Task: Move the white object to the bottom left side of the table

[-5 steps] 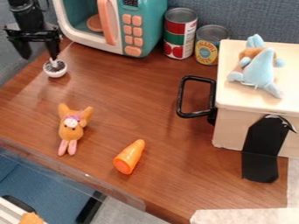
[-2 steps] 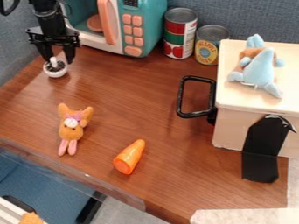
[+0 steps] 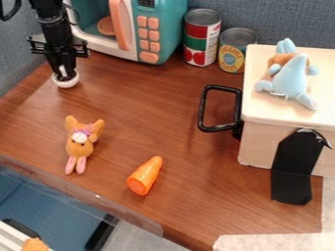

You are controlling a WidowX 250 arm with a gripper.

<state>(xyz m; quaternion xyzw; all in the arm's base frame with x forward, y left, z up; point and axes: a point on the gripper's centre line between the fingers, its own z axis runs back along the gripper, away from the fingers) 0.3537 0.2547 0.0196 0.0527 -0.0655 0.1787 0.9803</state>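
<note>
Cam view: far left, the white object sat on the table, gripper nearly closed on its stem. Orange plush lay nr left (btwn it & the near edge), carrot to its right; toy microwave far, box right.

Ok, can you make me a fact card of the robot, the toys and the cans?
gripper: black gripper, jaws closed on the white object
white object: table's upper left, not yet bottom left
orange plush: lying on the table
blue plush: on the pale box
carrot: orange, on the table
cans: two, beside the toy microwave
</note>
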